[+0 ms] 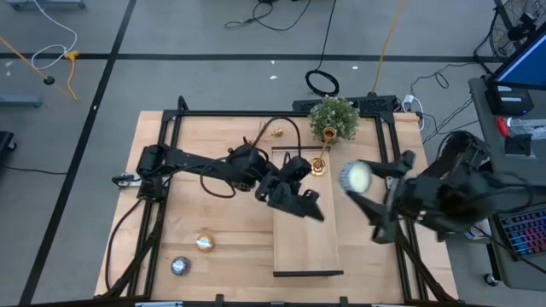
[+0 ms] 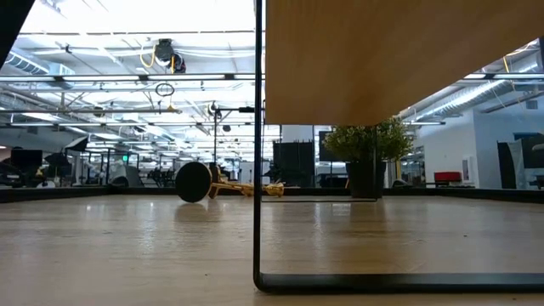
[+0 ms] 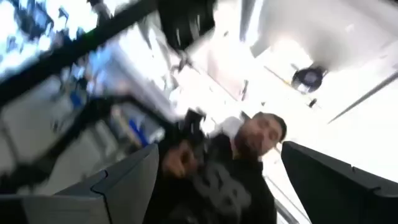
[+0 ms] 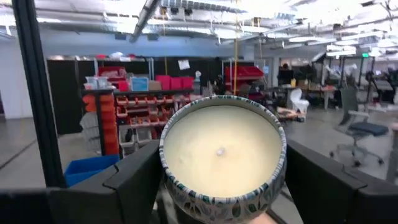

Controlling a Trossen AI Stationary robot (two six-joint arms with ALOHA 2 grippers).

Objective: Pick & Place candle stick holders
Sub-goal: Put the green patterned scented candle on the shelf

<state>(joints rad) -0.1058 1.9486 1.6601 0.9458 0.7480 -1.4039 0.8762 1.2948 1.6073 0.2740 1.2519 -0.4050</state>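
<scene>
Right claw (image 4: 217, 186) gripping candle tin (image 4: 222, 155) (patterned rim), left claw (image 3: 217, 180) empty

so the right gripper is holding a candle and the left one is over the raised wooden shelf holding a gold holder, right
Not quite. The left gripper is over the wooden shelf but stands open and empty; the high view shows the gold holder beyond it, at the shelf's far end. The right gripper does hold the candle.
</scene>
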